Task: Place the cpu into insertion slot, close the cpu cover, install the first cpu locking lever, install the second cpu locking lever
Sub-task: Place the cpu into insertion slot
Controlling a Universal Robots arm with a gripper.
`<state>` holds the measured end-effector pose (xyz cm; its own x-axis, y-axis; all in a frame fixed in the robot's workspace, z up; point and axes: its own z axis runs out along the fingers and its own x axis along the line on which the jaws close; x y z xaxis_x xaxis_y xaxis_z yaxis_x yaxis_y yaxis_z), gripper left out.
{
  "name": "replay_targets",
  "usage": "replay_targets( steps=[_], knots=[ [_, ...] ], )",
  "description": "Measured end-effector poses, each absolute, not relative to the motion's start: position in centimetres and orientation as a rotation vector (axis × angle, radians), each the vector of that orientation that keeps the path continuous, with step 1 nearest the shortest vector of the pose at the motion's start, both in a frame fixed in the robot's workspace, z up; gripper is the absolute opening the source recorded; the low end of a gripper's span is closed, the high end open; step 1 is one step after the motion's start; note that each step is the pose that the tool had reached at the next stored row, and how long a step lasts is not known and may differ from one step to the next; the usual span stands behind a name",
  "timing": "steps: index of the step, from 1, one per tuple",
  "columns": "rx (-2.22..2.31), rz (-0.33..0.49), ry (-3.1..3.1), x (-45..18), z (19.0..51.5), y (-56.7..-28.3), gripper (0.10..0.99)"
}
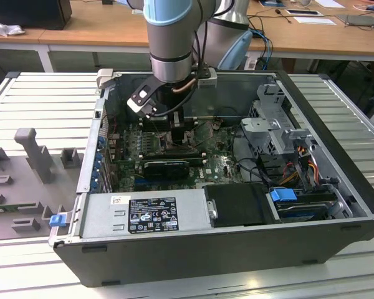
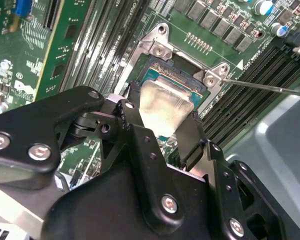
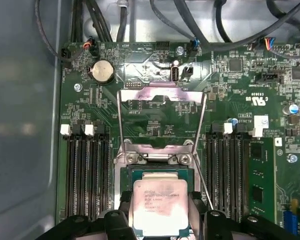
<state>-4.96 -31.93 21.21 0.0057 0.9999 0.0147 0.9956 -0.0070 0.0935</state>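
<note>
the arm reaches down into an open computer case [image 1: 237,252] that sits on a slatted metal desk [image 1: 43,93], and its gripper [image 1: 176,128] hangs low over the green motherboard [image 1: 221,165], toward the exterior view's left of the case.

in both wrist views the black fingers [image 3: 196,207] are clenched on the cpu [image 3: 159,205] – one on each opposite edge, its pale silver face [image 2: 162,105] turned up. the cpu is right over the insertion slot [image 3: 160,172], squared to the slot's rim; i cannot tell whether it is fully seated or a little above the contacts.

the cpu cover [image 3: 162,94] is swung open – a thin silver frame hinged at the slot's edge away from the fingers, with circuit board showing through its window. it does not touch the cpu.

a thin locking lever [image 2: 270,86] runs out from one corner of the slot and crosses above the black memory slots [image 3: 230,170] on that side. more memory slots [image 3: 87,175] flank the slot on the other side, and a round coin battery [image 3: 102,71] sits on the board beyond the open cover. a grey power supply [image 1: 143,212] fills the near part of the case in the exterior view.
</note>
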Motion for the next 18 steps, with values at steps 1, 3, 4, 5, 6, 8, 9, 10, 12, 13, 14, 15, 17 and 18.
replay_targets(
  steps=[1, 3, 4, 5, 6, 8, 9, 10, 12, 13, 14, 15, 17, 18],
  knots=[
    [2.191, 0.119, 2.17, -5.14, 21.07, -31.93, 0.525],
    [2.196, 0.119, 2.165, -5.14, 20.95, -31.93, 0.525],
    [2.198, 0.118, 2.162, -5.12, 20.89, -31.93, 0.525],
    [2.199, 0.118, 2.161, -5.05, 20.86, -31.93, 0.525],
    [2.2, 0.118, 2.161, -4.88, 20.82, -31.93, 0.525],
    [2.201, 0.118, 2.16, -4.79, 20.64, -31.93, 0.525],
    [2.201, 0.118, 2.16, -4.79, 20.58, -31.93, 0.525],
    [2.201, 0.117, 2.159, -4.82, 20.57, -31.93, 0.525],
    [2.212, 0.117, 2.149, -4.89, 20.5, -31.92, 0.525],
    [2.216, 0.117, 2.144, -4.92, 20.47, -31.92, 0.525],
    [2.219, 0.117, 2.14, -4.96, 20.44, -31.92, 0.525],
    [2.219, 0.117, 2.14, -5.01, 20.42, -31.92, 0.525],
    [2.219, 0.117, 2.14, -5.01, 20.29, -31.9, 0.525],
    [2.219, 0.117, 2.14, -5.01, 20.23, -31.9, 0.525]
  ],
)
